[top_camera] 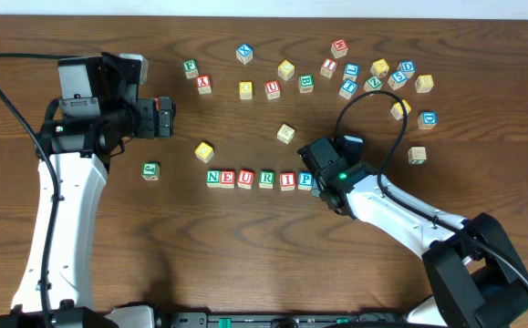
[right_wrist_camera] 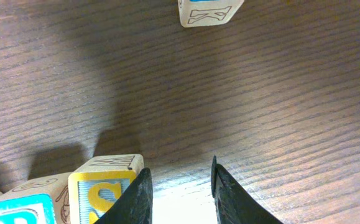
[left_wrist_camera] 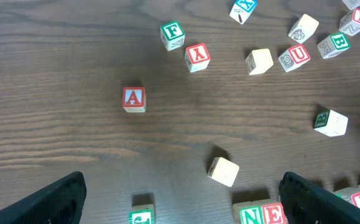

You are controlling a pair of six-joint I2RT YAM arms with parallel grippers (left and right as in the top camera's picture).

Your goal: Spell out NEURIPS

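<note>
Overhead alone shows N-E-U-R-I-P row [top_camera: 259, 179] on tabletop [top_camera: 245, 255]; right wrist alone shows yellow S cube [right_wrist_camera: 102, 199] just beside right jaws, narrowly parted, empty; left jaws released wide.

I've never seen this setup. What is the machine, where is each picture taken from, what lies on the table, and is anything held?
Two robot arms work at a dark wooden table. One picture looks down from above; the other two come from a camera on each wrist. Small wooden letter cubes lie scattered; six form a row reading NEURIP. The right gripper, jaws slightly apart, holds nothing; a wooden cube with a yellow S sits just outside its finger. The left gripper hangs wide open.
</note>
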